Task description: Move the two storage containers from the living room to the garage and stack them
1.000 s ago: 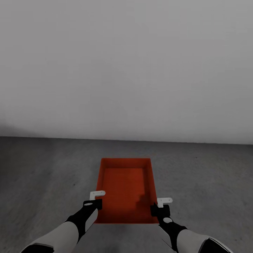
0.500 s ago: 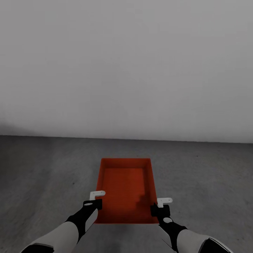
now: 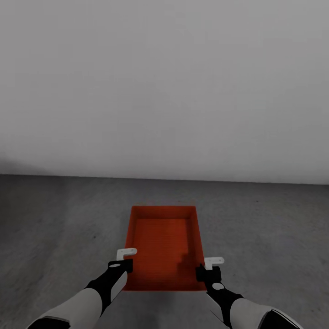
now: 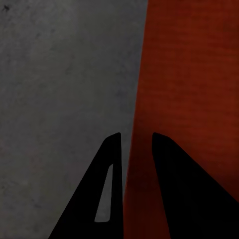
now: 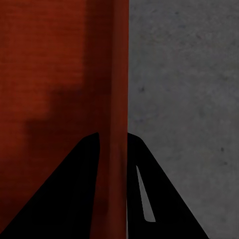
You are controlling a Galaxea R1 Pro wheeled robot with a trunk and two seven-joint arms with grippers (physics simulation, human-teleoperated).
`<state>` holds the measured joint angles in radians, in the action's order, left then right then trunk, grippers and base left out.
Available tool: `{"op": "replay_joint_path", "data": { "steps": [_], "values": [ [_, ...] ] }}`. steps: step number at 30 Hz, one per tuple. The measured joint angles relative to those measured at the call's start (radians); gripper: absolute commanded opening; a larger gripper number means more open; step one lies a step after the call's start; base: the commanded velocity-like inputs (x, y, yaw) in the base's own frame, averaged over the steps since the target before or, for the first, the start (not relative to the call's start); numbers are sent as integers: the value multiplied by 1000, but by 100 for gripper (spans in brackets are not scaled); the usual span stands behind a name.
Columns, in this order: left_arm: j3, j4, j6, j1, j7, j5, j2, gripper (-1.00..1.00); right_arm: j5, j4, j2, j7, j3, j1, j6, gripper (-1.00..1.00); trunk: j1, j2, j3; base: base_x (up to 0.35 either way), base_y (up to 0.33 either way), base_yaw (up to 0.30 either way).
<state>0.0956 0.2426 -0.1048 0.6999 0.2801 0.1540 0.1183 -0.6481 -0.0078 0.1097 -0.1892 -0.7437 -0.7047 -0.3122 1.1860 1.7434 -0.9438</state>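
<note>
The orange-red storage container (image 3: 164, 246) is carried between both arms above the dark grey floor (image 3: 59, 228) of the garage, facing a plain pale wall (image 3: 164, 91). The left tool (image 3: 121, 262) pinches the container's left wall near its near corner, one finger inside and one outside, as the left wrist view shows (image 4: 134, 174). The right tool (image 3: 208, 269) pinches the right wall the same way (image 5: 113, 174). From the shadows, I judge the box is not yet resting on the floor.

To set it down well, both arms should lower together and level, so the thin walls do not twist in the grip. Release only once the ribbed bottom sits flat, leaving room around it for stacking the second container.
</note>
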Motion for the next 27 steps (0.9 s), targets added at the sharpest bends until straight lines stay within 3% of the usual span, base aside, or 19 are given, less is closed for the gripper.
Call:
{"op": "replay_joint_path", "data": {
  "steps": [27],
  "values": [
    [0,0,0,0,0,-1,0,-100,-1,0,0,0,0,0,-1,-100,104,189,-85,0,0,0]
  ]
}}
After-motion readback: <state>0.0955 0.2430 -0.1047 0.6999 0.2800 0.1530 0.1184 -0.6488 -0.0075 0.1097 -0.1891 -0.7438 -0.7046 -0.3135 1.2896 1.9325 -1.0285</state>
